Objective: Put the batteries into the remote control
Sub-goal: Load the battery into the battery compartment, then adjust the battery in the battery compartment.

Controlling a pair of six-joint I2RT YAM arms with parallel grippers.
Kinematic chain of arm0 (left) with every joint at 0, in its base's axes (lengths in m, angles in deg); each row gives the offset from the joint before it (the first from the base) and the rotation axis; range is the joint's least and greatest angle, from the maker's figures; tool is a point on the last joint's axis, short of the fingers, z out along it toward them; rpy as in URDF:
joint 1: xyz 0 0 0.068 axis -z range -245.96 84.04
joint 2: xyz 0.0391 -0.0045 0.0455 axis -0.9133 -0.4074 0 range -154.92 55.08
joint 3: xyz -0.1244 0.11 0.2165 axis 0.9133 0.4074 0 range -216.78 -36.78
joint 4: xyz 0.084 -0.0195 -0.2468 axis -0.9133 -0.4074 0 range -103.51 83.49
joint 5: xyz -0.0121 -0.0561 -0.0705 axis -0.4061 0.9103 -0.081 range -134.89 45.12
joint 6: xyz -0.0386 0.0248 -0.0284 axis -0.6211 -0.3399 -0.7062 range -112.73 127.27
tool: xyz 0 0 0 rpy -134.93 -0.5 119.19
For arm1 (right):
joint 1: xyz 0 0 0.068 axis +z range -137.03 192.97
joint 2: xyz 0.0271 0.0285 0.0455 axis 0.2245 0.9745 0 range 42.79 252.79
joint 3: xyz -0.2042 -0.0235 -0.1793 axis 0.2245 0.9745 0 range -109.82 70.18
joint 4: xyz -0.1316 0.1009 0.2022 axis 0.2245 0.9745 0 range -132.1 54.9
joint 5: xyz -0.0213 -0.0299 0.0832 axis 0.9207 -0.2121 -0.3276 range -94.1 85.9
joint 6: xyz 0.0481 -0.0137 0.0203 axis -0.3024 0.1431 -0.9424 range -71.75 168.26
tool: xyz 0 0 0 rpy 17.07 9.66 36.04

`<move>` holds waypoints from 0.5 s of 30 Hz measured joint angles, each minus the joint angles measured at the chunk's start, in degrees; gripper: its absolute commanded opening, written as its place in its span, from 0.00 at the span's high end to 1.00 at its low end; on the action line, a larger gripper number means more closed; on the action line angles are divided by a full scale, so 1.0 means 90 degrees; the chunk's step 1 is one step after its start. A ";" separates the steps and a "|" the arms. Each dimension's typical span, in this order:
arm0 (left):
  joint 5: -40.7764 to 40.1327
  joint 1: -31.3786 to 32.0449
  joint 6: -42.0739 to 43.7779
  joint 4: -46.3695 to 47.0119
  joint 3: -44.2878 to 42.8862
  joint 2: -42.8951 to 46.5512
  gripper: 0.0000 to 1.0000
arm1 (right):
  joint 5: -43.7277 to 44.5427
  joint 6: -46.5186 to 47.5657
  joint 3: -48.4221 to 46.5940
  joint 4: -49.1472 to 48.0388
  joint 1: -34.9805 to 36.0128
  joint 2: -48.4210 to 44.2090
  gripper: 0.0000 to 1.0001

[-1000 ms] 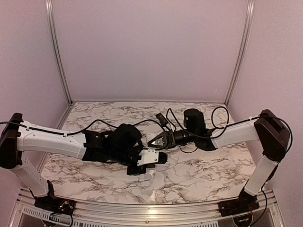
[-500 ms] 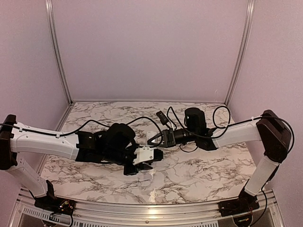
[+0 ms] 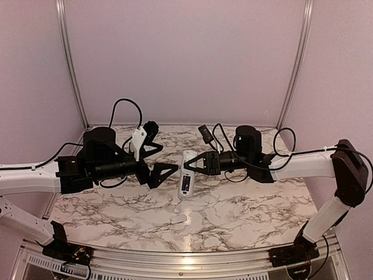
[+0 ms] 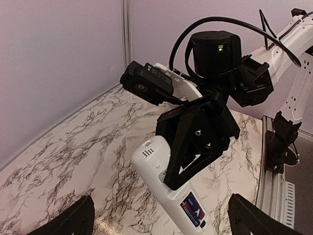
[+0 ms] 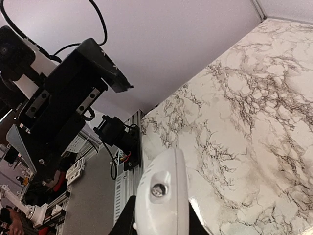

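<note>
From the top: holds the remote control (image 3: pixel 186 175) over the middle of the worktop (image 3: pixel 233 216) in the right pincer (image 3: pixel 193 165), pressed onto the white body near its upper end. Carries it slanted, upper end toward the far edge, lower end with a bluish panel toward the near edge. Reaches in from the right side, forearm nearly level. Has the left pincer (image 3: pixel 168 158) spread wide, just beside the remote control on its left, apart from it and pointing at it.

From the left wrist: looks out between its own two dark fingers (image 4: pixel 68 220), set far apart at the bottom corners, with nothing gripped. Faces the remote control, a white oblong slanting down toward the camera, with small slots at the upper end and a dark blue panel near the lower end. Shows the right pincer's black fingers clamped across the upper half, one on each side. Cannot tell whether the lower end touches the marble.

From the right wrist: looks along the remote control from its rounded white upper end, marked by a small round hole, at the bottom middle of the view. Catches only dark slivers of its own fingers beside that end. Takes in the black left arm (image 5: pixel 73 88) at the left, an aluminium rail (image 5: pixel 128 181) along the worktop's edge, and veined marble to the right.
</note>
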 measured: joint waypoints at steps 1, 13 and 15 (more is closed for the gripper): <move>0.0056 -0.0090 -0.0240 0.0075 0.0034 -0.0029 0.03 | 0.0046 0.0068 0.0000 0.0002 0.0000 -0.0085 1.00; 0.1467 -0.0335 -0.2171 0.0838 0.0155 -0.1052 0.38 | 0.0369 0.0634 -0.0051 0.0170 0.0080 -0.0488 1.00; 0.1581 -0.0347 -0.2302 0.0886 0.0155 -0.1117 0.41 | 0.0391 0.0704 -0.0090 0.0226 0.0114 -0.0491 1.00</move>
